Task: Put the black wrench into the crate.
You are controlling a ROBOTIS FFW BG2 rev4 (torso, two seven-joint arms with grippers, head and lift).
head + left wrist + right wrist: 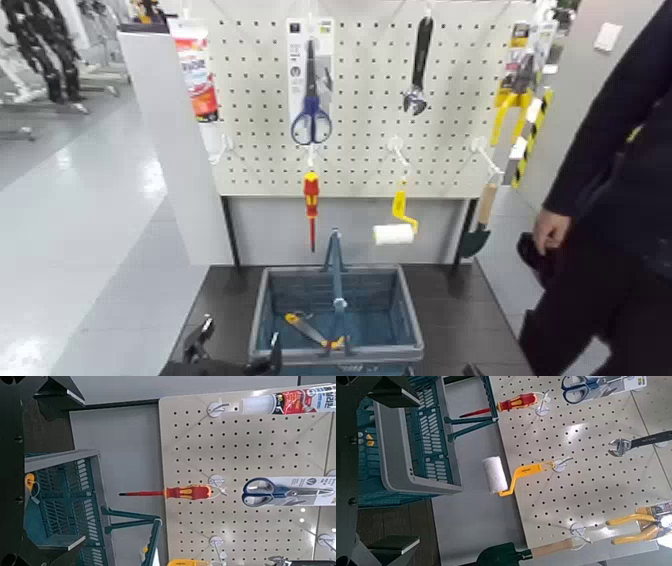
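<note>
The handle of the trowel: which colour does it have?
Light brown, like wood; best in the right wrist view.

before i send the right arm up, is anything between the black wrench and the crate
Yes: the yellow-handled paint roller hangs below the black wrench, and the crate's raised handle crosses its opening.

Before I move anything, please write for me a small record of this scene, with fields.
target: black wrench, hanging on the pegboard, head down
destination: crate, below the board, handle upright
in crate: a yellow-and-orange handled tool
left claw: low, left of the crate, open, empty
right claw: low, right of the crate, open, empty
person: hand right of the board
status: wrench not yet in crate
</note>
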